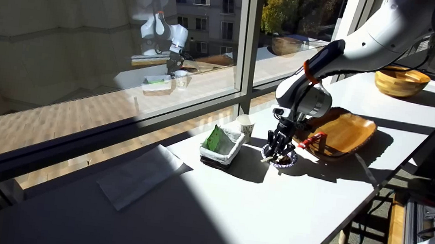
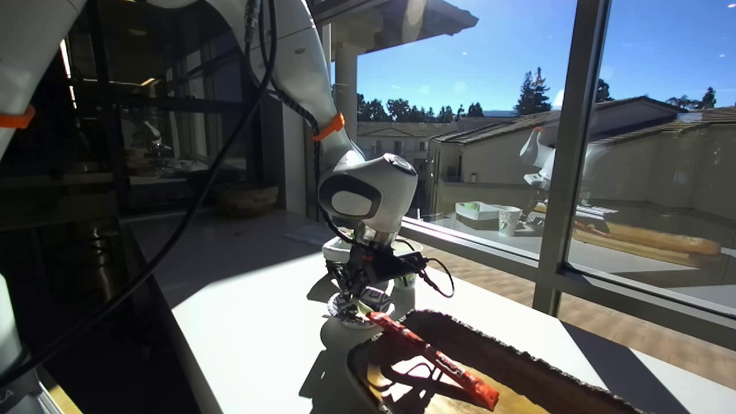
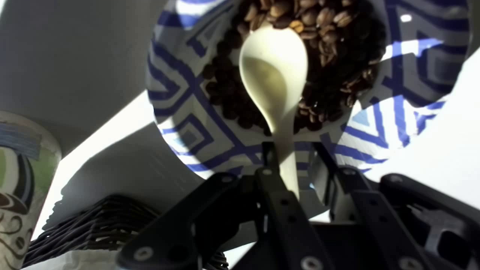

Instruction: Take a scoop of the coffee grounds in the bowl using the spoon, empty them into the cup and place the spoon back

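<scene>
The smooth, egg-shaped head of a cream-coloured spoon (image 3: 279,108) lay over glossy coffee beans (image 3: 328,48) in a round bowl (image 3: 195,138) patterned with angular blue lines. The fingers of the black gripper (image 3: 294,153) stood parted on either side of the spoon's slim handle, a gap showing along one side. A printed, tapering cup (image 1: 246,128) stood just beside a dark wicker basket (image 3: 101,221); the bowl sat between the cup and a rough-edged wooden tray (image 1: 347,130).
</scene>
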